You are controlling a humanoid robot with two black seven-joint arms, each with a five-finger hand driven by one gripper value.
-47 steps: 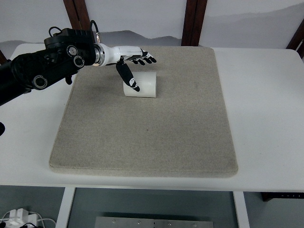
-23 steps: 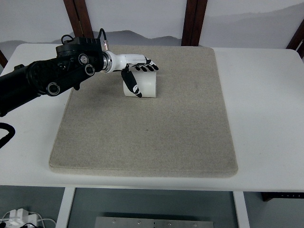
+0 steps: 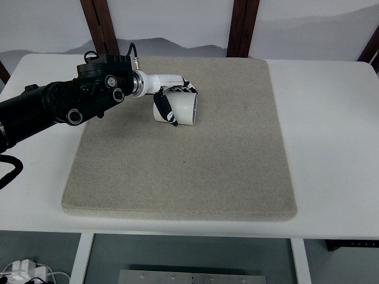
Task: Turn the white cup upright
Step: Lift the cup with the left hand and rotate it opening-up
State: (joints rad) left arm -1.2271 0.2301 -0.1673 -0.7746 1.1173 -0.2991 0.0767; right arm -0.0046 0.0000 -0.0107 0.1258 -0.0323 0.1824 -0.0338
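Observation:
A white cup (image 3: 180,110) lies on its side on the beige mat (image 3: 189,154), at the mat's upper left, its length running left to right. My left hand (image 3: 174,102) reaches in from the left on a black arm (image 3: 65,106). Its fingers (image 3: 185,89) wrap over the cup's far side and the thumb (image 3: 165,110) presses the near side, so the hand is shut on the cup. The cup's left end is partly hidden behind the hand. My right hand is out of view.
The mat covers most of a white table (image 3: 331,118). Dark wooden posts (image 3: 240,26) stand behind the table's far edge. A white power strip (image 3: 21,271) lies on the floor at bottom left.
My left arm has pushed further right and lowered; the fingers, spread above the cup a second ago, now curl around it. The cup has tilted slightly.

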